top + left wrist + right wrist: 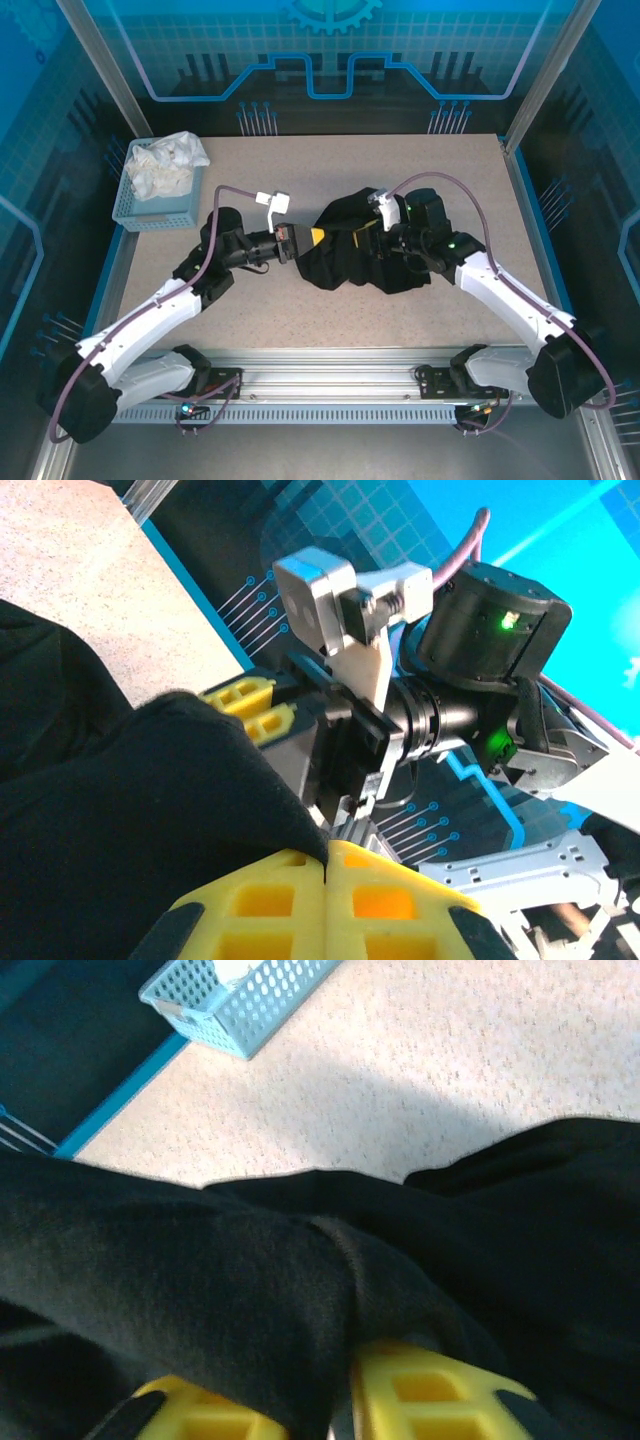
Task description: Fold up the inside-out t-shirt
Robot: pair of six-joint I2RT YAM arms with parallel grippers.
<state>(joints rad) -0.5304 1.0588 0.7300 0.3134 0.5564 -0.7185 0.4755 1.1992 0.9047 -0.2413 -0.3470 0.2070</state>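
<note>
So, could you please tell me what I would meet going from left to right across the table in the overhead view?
blue basket → left gripper → black t-shirt

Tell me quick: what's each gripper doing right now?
Left gripper: closed, pinching the t-shirt at its edge.
Right gripper: slightly open and opening around a fold of the t-shirt, fabric bunched between its fingers.

The speckled table (400, 330) carries a bunched black t-shirt (345, 270) centrally and a blue basket (150, 213) far left.
</note>
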